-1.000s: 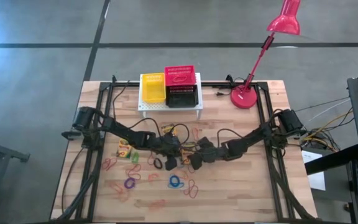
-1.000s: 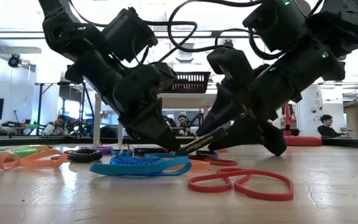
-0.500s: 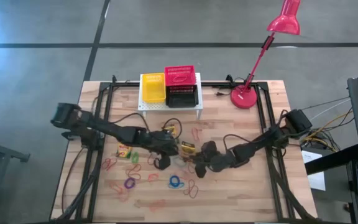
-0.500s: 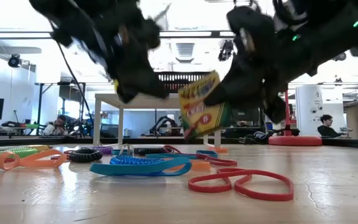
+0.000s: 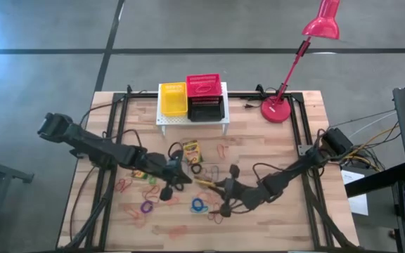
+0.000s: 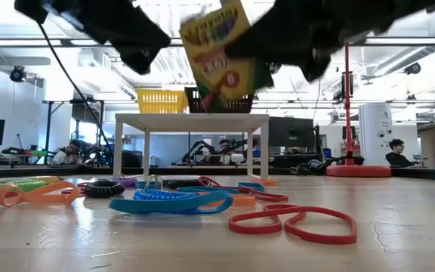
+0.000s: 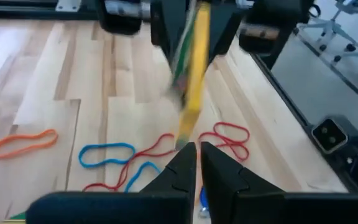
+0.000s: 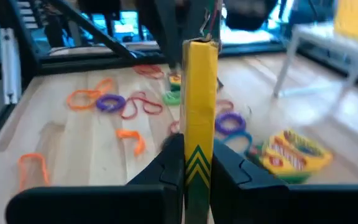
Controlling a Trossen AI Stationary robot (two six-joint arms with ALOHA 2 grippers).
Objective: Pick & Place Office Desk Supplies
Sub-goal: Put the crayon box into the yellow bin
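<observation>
Blurring hides much of both arms in the low view, where the right gripper (image 6: 278, 45) is cut off by the upper edge; its jaws are clamped on a crayon box (image 6: 221, 47) lifted high above the wooden table (image 6: 399, 227). From the right wrist, the box (image 8: 199, 124) stands edge-on between the fingers. The left gripper (image 5: 181, 176) has narrow, empty jaws near the table's middle. Elastic loops (image 6: 291, 221) litter the table; a second crayon box (image 5: 190, 149) lies flat before the white stand (image 5: 223, 124) bearing yellow, red and black baskets (image 5: 173, 100). Beyond are monitors and seated people. A second ago the box was down at the tabletop between both grippers.
</observation>
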